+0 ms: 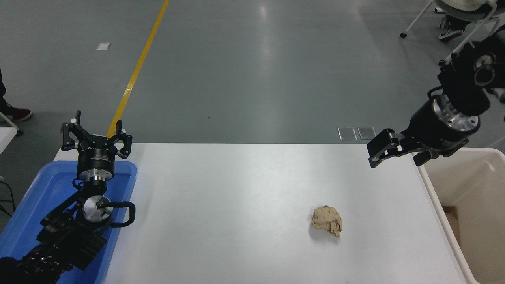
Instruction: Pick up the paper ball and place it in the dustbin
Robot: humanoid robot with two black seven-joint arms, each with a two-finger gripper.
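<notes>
The large cream-beige rectangular plastic dustbin (469,185) stands at the right end of the white table (244,189), and the picture's right and bottom edges cut it off, so only its left rim and a part of the inside can be seen. The right arm is also cut by the right edge, and its upper part looks blurred. The right gripper (388,152) hangs in the air over the far right corner of the table, close to the dustbin's far left corner; its fingers point down, but from this angle I cannot tell if they are open or closed. The wrinkled tan-brown paper ball (327,220) lies on the table, nearer to the camera and to the left of this gripper, well apart from it. The left gripper (96,132) is parked over the far end of a shallow blue plastic tray (31,205) with its fingers spread and nothing between them.
</notes>
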